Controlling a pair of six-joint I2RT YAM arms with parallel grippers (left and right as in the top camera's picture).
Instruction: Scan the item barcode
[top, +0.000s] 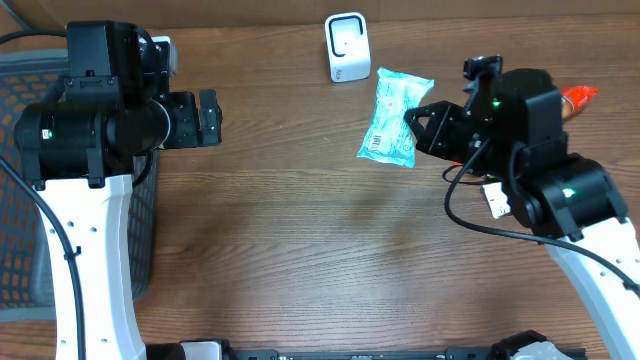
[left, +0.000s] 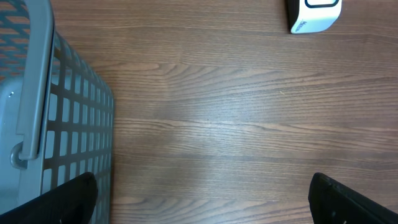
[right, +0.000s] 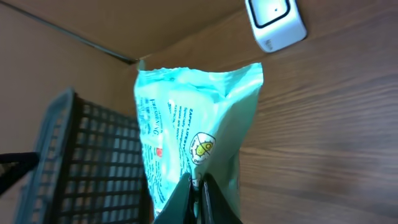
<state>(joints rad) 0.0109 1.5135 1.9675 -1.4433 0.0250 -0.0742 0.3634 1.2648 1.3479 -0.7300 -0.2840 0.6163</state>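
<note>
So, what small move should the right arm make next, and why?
Probably carry the teal packet a little away from the white scanner and let it go onto the table. The right end effector is shut on the packet's edge, and the packet is beside the scanner, not in front of it.

**Inspector:** Left wrist view, findings?

**Operator:** I see my left gripper (left: 208, 202) spread wide above the wooden table (left: 236, 124). Grey mesh basket (left: 68, 124) stands at left, white scanner (left: 314, 15) at the top right edge (partly cut off).
</note>
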